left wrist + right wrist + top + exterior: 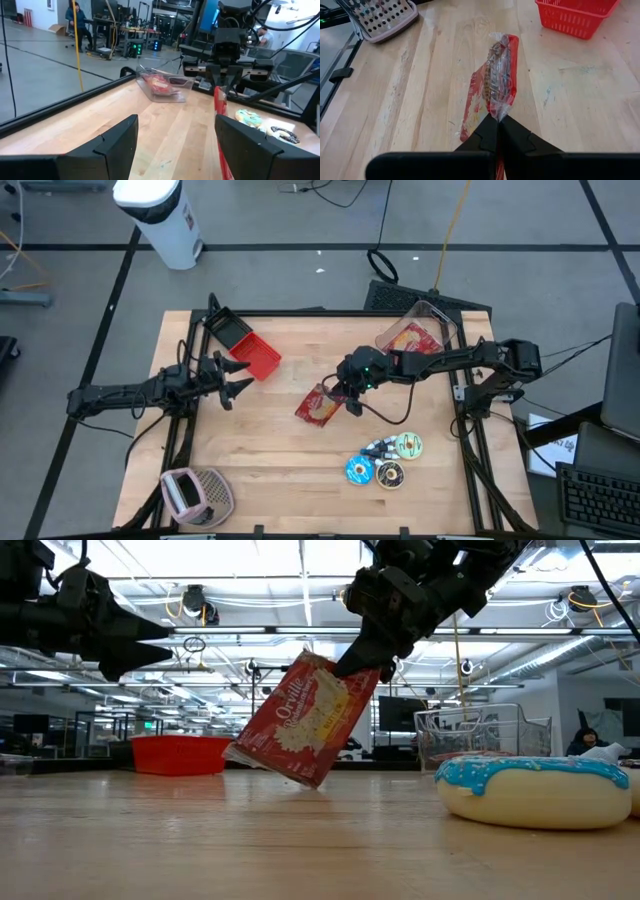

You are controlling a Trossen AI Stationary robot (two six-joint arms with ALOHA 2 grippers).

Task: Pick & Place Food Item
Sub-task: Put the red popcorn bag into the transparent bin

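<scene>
Mid-table, the right gripper (497, 122) is clamped tight on the top edge of a red, clear-wrapped popcorn packet (305, 718), tilted with its lower corner on the table (260, 470), while the left gripper (232, 377) waits wide open, empty, at the left.

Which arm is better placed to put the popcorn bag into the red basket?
Probably the right. Its gripper is already shut on the popcorn bag, lifted at a tilt over the table. The left gripper is open and empty beside the red basket.

Popcorn packet (222, 130) cut off at frame bottom, blue-iced donut (545, 788) just inside right edge
</scene>
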